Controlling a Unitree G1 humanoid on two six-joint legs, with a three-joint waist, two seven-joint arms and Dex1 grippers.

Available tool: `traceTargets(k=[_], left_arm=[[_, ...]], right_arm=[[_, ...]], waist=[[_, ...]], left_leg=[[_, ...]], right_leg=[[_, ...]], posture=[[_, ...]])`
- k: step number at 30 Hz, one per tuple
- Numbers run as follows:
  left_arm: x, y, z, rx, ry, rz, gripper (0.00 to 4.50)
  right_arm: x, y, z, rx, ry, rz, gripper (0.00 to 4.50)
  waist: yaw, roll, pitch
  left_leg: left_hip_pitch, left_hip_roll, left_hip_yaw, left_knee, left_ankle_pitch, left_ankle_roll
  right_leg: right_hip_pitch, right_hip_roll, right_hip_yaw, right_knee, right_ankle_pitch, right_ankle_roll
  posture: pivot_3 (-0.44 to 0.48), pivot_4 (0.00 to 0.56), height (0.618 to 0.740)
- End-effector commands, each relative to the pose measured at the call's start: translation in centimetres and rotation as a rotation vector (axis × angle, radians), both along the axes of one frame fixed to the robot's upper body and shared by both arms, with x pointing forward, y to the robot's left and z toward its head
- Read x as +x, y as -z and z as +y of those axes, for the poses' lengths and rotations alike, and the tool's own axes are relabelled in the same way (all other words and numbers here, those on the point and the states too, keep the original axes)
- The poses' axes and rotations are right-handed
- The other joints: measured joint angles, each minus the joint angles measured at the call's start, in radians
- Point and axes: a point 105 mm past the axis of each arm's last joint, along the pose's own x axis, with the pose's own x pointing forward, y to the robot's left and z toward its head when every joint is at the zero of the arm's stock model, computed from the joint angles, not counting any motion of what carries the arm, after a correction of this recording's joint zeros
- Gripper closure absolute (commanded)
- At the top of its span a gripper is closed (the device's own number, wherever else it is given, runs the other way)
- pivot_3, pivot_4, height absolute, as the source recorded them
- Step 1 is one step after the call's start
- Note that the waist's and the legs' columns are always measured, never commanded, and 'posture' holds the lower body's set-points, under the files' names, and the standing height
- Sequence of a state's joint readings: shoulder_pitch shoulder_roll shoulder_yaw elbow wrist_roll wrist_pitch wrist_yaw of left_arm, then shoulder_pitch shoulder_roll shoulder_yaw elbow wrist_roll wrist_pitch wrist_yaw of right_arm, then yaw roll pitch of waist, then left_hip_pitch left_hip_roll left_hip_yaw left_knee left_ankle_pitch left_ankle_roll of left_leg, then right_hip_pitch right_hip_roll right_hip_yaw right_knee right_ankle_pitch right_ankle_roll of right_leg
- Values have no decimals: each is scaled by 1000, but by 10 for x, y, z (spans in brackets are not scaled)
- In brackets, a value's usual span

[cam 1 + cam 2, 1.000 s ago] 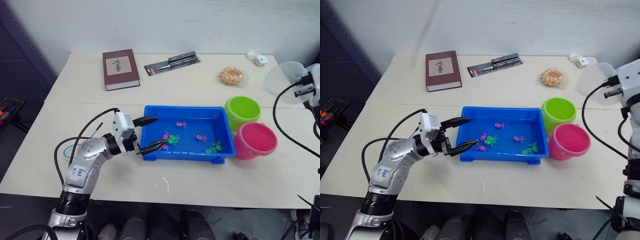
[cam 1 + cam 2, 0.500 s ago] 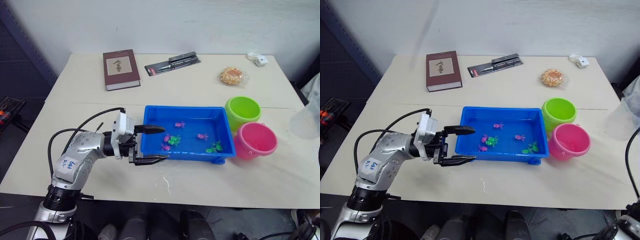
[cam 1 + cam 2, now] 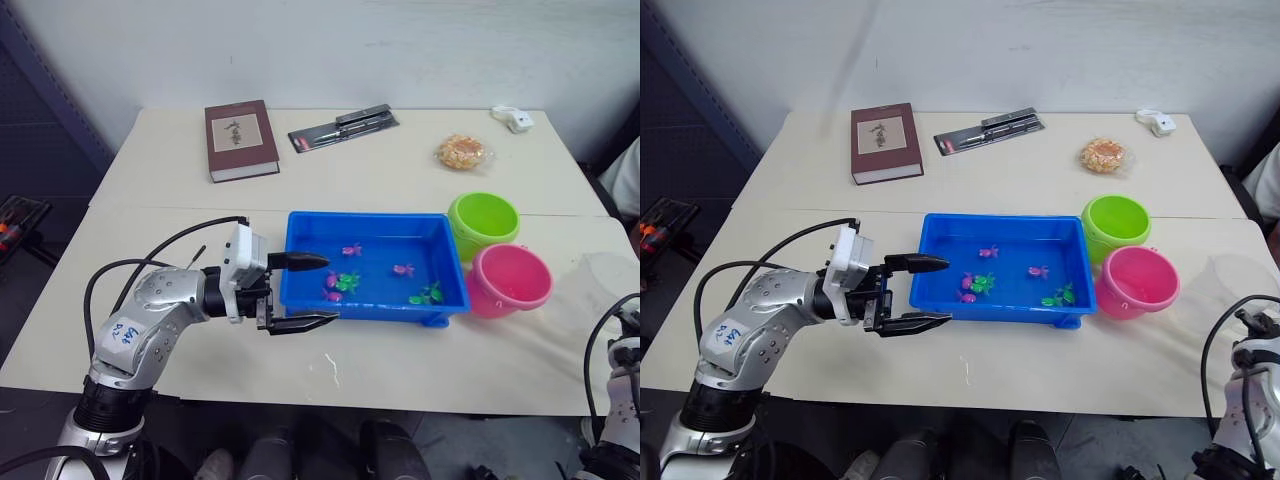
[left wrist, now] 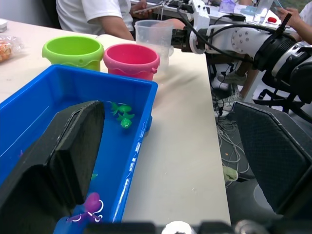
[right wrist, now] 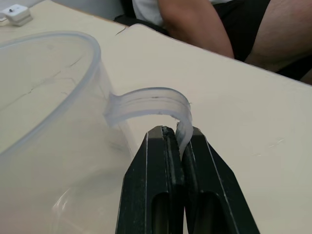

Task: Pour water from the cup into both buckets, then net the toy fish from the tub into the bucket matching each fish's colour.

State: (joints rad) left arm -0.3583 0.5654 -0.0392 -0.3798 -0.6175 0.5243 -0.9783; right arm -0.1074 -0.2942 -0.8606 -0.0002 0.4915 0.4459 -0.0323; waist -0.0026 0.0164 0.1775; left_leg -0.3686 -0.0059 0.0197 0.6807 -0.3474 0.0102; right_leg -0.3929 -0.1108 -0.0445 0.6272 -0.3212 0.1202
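Right wrist view: right hand (image 5: 178, 139) clenched on the handle of the cup (image 5: 46, 126), both black fingers pinching the clear loop; cup stands upright on the bench (image 5: 243, 97), a person's arm and leg beyond the bench edge. Left wrist view adds more: left hand (image 4: 161, 161) released, fingers spread wide, one finger (image 4: 68, 146) above the tub (image 4: 139, 124), the other outside over the bench edge. Purple-pink fish (image 4: 87, 204) below the inner finger, green fish (image 4: 123, 113) farther along the tub wall. Past the tub, pink bucket (image 4: 131, 59) and green bucket (image 4: 73, 50) touching side by side, then the cup with the right arm behind it and a seated person.

Head views, near to far: left hand (image 3: 300, 292) at the tub's near-left corner, upper finger over the rim, lower finger outside along the front wall. Tub (image 3: 375, 303) holds pink and green fish in the middle and toward its right end. Pink bucket (image 3: 510, 280) just right of the tub, green bucket (image 3: 484, 224) behind it, touching. Cup (image 3: 612, 283) at the bench's right edge, apart from the pink bucket. Far side: book (image 3: 240, 138), packaged tool (image 3: 343, 125), snack bag (image 3: 462, 151), small white gadget (image 3: 513, 118). Net: cannot tell where.
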Motion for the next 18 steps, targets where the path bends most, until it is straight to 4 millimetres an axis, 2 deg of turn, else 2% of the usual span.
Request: traceTargets(k=[1, 7, 10, 16, 17, 18], left_arm=[[-7, -6, -3, -8, 29, -25, 0], [-4, -4, 1, 0, 22, -21, 0], [-2, -4, 2, -3, 8, -22, 0], [-4, 1, 5, -1, -7, -7, 0], [-4, 1, 6, -2, -9, -6, 0], [-3, 0, 7, -10, -18, -8, 0]], right_arm=[[-6, -9, 1, -51, 32, -42, 4435], [-3, -3, 7, -87, 39, -25, 4435], [-4, 0, 12, -91, 24, -11, 3420], [-8, -9, 24, -139, -57, -6, 422], [-10, -11, 26, -152, -70, -6, 53], [-12, -12, 28, -161, -85, -1, 53]], waist=[[-1, 0, 0], [-2, 0, 0], [-1, 0, 0], [-1, 0, 0], [-2, 0, 0], [-2, 0, 0]], left_leg=[[0, 0, 0, 0, 0, 0], [0, 0, 0, 0, 0, 0], [0, 0, 1, 0, 0, 0], [0, 0, 0, 0, 0, 0], [0, 0, 0, 0, 0, 0], [0, 0, 0, 0, 0, 0]], right_leg=[[0, 0, 0, 0, 0, 0], [0, 0, 1, 0, 0, 0], [0, 0, 1, 0, 0, 0], [0, 0, 2, 0, 0, 0], [0, 0, 2, 0, 0, 0], [0, 0, 2, 0, 0, 0]], posture=[[0, 150, 738], [0, 150, 738], [0, 150, 738], [0, 150, 738], [0, 150, 738], [0, 150, 738]])
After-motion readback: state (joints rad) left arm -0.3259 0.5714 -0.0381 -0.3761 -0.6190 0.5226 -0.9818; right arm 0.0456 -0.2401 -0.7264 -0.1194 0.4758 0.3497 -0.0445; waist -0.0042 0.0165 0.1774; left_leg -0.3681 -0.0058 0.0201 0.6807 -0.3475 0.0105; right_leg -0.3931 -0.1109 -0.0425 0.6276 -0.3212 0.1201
